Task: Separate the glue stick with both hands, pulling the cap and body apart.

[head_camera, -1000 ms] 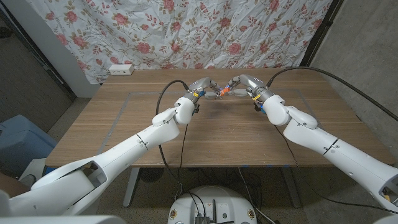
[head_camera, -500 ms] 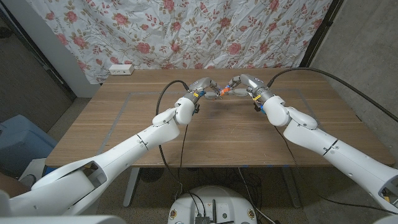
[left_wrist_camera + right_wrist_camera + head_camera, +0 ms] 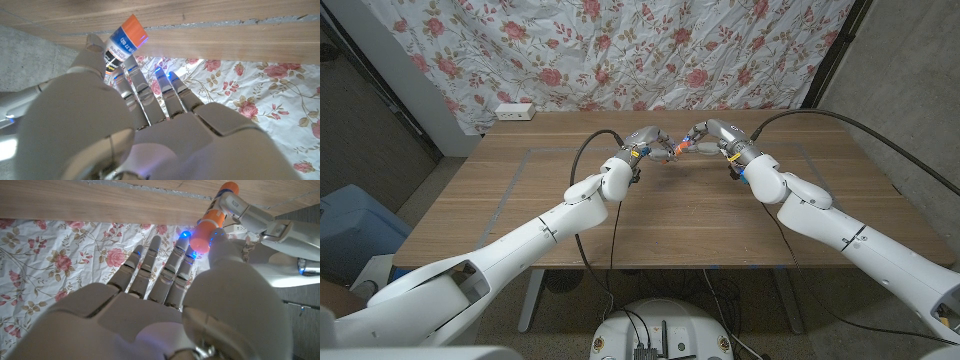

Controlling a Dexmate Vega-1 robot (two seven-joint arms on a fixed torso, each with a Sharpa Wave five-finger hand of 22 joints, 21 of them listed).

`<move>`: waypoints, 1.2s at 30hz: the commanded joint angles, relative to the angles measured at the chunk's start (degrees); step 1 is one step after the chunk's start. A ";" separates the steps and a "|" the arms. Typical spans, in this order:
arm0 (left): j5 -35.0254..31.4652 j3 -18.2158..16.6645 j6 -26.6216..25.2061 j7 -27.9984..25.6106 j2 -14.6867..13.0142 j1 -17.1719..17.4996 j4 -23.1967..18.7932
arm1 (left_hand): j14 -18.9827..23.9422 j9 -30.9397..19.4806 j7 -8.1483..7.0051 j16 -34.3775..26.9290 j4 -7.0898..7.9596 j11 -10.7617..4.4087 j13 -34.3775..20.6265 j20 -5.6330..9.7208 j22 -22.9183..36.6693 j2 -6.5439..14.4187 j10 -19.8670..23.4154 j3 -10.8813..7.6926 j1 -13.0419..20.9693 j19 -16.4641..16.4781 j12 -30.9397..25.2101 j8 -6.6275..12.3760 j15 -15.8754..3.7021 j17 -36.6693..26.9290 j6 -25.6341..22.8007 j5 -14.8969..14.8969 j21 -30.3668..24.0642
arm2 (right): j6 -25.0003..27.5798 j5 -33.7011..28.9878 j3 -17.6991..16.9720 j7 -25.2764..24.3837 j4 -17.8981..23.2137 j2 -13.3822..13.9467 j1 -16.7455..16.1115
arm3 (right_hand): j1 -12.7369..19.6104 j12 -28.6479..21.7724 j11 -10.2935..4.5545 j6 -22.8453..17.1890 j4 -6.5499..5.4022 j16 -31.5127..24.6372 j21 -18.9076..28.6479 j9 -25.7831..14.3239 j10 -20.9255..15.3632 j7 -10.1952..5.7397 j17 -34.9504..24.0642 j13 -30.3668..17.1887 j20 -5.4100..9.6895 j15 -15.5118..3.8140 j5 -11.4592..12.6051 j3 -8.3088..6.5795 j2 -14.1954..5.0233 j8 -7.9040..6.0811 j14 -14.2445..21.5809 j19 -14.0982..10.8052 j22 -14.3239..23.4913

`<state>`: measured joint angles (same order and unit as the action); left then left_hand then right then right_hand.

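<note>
— Nothing much has shifted since a second ago; both robot hands are still locked together above the surface's far middle.

— Left robot hand [image 3: 648,142] clamps the glue stick [image 3: 678,148] body, right robot hand [image 3: 705,134] pinches the orange cap [image 3: 206,227].

— Fingertip grips only. A crooked pull could slip one, dropping the stick onto the surface [image 3: 700,215].

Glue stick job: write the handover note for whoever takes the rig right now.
Left hand: holds the glue stick by its body.
Right hand: grips the orange cap end.
Position: the stick is held between both hands above the far middle of the wooden table.
Done: both grasps are set.
Left: no gap shows between cap and body, so pull the hands apart.
</note>
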<state>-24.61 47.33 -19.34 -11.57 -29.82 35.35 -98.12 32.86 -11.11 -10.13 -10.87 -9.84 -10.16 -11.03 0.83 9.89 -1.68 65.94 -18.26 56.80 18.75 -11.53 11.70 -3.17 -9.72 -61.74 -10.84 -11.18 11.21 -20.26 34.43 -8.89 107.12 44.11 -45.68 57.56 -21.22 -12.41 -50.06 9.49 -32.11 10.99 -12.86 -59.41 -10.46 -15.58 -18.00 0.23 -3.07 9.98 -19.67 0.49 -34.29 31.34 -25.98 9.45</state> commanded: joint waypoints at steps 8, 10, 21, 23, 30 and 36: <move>-1.08 0.01 -1.00 0.65 -0.69 0.41 -0.93 | 0.59 -0.52 1.50 -0.09 0.16 -2.80 -0.28 0.12 0.09 3.67 3.16 -0.12 1.92 -0.07 -0.13 0.46 -8.47 -0.31 -3.58 -0.57 0.00 | -1.44 0.65 -0.94 -0.26 0.61 1.00 -1.12 | 3.25 -0.41 -0.01 -3.61 0.02 -1.41 0.07 0.00 -1.81 -1.66 -0.53 -0.67 0.32 -9.10 0.18 0.91 -1.78 -1.05 0.94 -0.67 0.20; -1.17 0.01 -0.90 0.60 -0.74 0.42 -0.91 | 0.59 -0.52 1.43 -0.09 0.15 -2.80 -0.28 0.11 0.09 3.68 3.15 -0.11 1.95 -0.06 -0.12 0.49 -8.46 -0.31 -3.65 -0.58 0.00 | -1.46 0.67 -1.02 -0.31 0.70 1.01 -1.22 | 3.33 -0.46 -0.01 -3.64 0.00 -1.52 0.06 0.02 -1.95 -1.65 -0.55 -0.76 0.33 -9.07 0.17 1.04 -1.79 -1.08 0.97 -0.67 0.20; -1.50 0.00 -0.93 0.63 -0.87 0.69 -1.15 | 0.70 -0.52 1.41 -0.14 0.17 -2.80 -0.29 0.13 0.09 3.77 3.25 -0.04 2.00 -0.02 -0.13 0.52 -8.40 -0.33 -3.74 -0.58 -0.02 | -1.72 0.93 -1.28 0.04 0.78 1.18 -1.35 | 3.66 -0.35 0.00 -3.53 -0.10 -1.74 0.06 0.10 -2.19 -1.68 -0.58 -0.91 0.49 -8.98 0.14 1.59 -1.90 -1.11 0.66 -0.77 0.21; -1.58 0.00 -1.12 0.68 -0.89 0.75 -1.28 | 0.69 -0.52 1.44 -0.13 0.16 -2.80 -0.29 0.15 0.09 3.77 3.26 -0.03 2.02 0.00 -0.13 0.52 -8.41 -0.33 -3.73 -0.58 -0.03 | -1.87 1.11 -1.37 0.25 0.79 1.28 -1.33 | 3.65 -0.28 0.00 -3.43 -0.14 -1.78 0.05 0.11 -2.14 -1.70 -0.59 -0.86 0.46 -8.94 0.13 1.65 -1.93 -1.07 0.64 -0.76 0.21; -1.71 0.02 -0.61 0.44 -0.95 0.89 -1.13 | 0.73 -0.53 1.43 -0.13 0.15 -2.80 -0.28 0.12 0.09 3.78 3.22 0.05 2.06 0.00 -0.08 0.42 -8.40 -0.34 -3.51 -0.58 -0.03 | -2.45 1.89 -1.69 1.01 0.67 1.58 -1.19 | 3.66 -0.07 0.02 -3.22 -0.23 -1.75 0.03 0.13 -2.01 -1.72 -0.54 -0.84 0.27 -8.91 0.12 1.93 -1.97 -1.02 0.35 -0.73 0.21; -1.90 0.06 -0.87 0.29 -0.73 0.95 -0.97 | 0.75 -0.53 1.30 -0.13 0.14 -2.81 -0.28 0.09 0.09 3.78 3.13 0.10 2.10 -0.03 -0.03 0.38 -8.41 -0.34 -3.40 -0.58 -0.02 | -2.42 2.86 -2.24 1.86 1.21 2.07 -1.33 | 3.63 0.06 0.03 -3.07 -0.31 -1.69 0.00 0.15 -1.89 -1.74 -0.49 -0.85 0.12 -8.84 0.11 2.13 -2.00 -0.98 0.12 -0.68 0.22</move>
<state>-26.19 47.38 -20.29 -10.96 -30.64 36.12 -99.25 33.18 -11.11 -10.13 -10.87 -10.07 -10.24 -11.07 0.83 9.89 -1.68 66.00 -18.02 56.80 18.75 -11.05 11.71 -3.28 -9.72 -61.74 -11.06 -11.18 9.09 -18.60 32.86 -8.26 107.85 45.54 -46.89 59.68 -21.45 -12.39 -50.77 9.09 -33.48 11.04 -12.62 -61.00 -9.76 -15.95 -18.86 0.52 -3.05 9.94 -17.85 0.21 -34.93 31.74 -26.29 9.45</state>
